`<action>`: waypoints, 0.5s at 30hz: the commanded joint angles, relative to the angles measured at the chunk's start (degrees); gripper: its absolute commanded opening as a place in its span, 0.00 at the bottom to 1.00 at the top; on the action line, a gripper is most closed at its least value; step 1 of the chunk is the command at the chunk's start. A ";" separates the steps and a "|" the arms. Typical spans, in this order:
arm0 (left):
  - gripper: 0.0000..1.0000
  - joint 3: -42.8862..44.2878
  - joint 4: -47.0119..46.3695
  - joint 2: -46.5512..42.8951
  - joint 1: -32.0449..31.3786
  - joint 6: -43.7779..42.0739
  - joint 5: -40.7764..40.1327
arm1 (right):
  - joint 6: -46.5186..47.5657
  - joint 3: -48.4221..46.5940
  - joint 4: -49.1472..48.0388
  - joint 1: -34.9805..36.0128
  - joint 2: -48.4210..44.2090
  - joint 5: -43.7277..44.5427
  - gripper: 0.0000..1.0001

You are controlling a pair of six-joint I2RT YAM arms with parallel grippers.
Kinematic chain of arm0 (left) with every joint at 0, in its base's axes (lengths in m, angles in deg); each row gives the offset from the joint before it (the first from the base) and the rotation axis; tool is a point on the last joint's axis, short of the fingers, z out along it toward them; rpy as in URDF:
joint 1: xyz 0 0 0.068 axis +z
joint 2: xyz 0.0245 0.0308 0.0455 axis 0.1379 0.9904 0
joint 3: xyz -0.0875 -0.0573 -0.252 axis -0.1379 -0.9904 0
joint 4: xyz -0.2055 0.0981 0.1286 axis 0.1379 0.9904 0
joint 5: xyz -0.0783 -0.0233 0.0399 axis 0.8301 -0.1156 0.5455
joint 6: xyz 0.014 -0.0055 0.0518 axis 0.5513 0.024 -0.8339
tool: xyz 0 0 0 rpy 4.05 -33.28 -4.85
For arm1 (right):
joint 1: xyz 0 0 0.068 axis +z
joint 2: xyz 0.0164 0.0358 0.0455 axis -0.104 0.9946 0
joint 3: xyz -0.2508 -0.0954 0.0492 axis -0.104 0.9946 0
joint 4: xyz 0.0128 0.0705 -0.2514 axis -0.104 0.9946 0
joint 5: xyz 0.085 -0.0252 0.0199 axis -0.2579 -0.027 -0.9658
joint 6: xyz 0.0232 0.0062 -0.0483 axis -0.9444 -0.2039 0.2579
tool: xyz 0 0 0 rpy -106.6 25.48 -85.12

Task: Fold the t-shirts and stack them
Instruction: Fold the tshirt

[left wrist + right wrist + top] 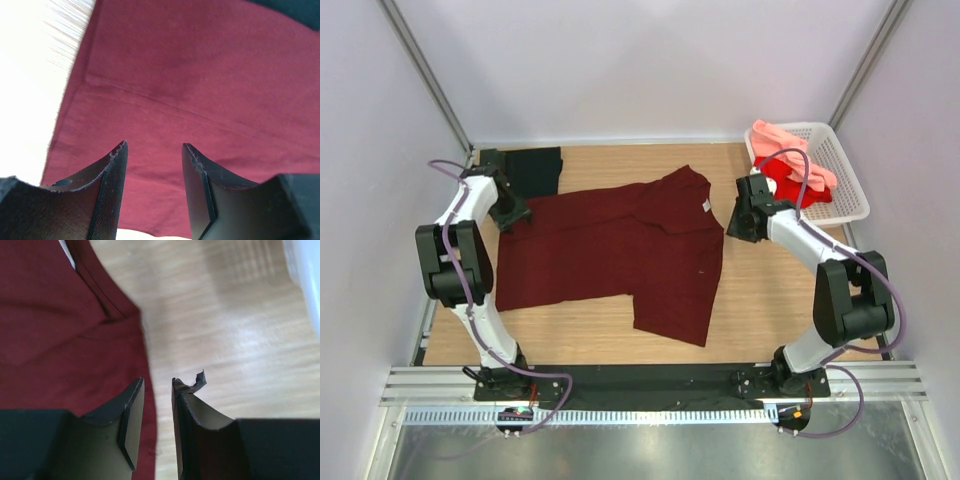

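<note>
Spreading across the middle of the wooden table (760,300), the dark maroon t-shirt (610,250) lies flat. Its collar and small white neck label (704,205) are toward the right, the hem is toward the left, and one sleeve points at the near edge. Left gripper (510,215) is low over the far hem corner. Its wrist view shows the jaws well apart with only maroon cloth and a stitched hem line beneath, nothing pinched. Right gripper (740,225) is at the collar-side edge with its jaws parted by a narrow slot and holding nothing; one pad is frayed at the tip. The shirt's edge runs just under that slot, with bare wood beside it. Judged from this, the arms are posted at opposite ends so each can take an edge for a first fold, and no grasp is made yet. The black t-shirt (535,170) lies compact at the far left corner, partly under the maroon one, likely the base of the stack. The bright red t-shirt (790,188) and salmon pink t-shirt (785,142) are heaped in the white lattice basket (848,185) at far right, the pink spilling over the rim, apparently waiting their turn. Tabletop is pale wood grain. Plain pale walls enclose it, with metal corner posts and a ribbed rail along the near edge.
</note>
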 commanded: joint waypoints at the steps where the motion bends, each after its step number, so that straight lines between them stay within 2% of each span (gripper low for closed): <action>1: 0.49 -2.34 -2.68 -4.27 -0.15 1.42 5.16 | -1.48 -3.62 -4.85 0.25 4.78 -1.95 0.36; 6: 0.50 -3.49 -3.48 -5.41 -0.15 1.77 6.14 | -2.17 -5.11 -9.35 0.43 11.46 -5.38 0.38; 9: 0.49 -2.88 -3.13 -5.41 -0.24 1.77 6.06 | -2.26 -5.82 -8.31 0.87 13.57 -2.49 0.37; 11: 0.49 -2.53 -2.77 -5.94 -0.15 1.86 4.57 | -2.26 -5.21 -6.90 0.87 13.58 -1.00 0.32; 13: 0.50 -2.35 -1.81 -6.47 -0.68 1.86 -2.44 | -2.26 -3.72 -5.15 0.87 12.62 1.99 0.22; 14: 0.50 -2.35 -1.63 -6.99 -0.94 1.77 -3.77 | -2.18 -3.10 -4.79 0.87 12.09 2.70 0.10; 15: 0.50 -2.26 -1.46 -7.08 -0.86 1.86 -5.44 | -2.00 -2.57 -4.44 0.87 11.30 4.18 0.06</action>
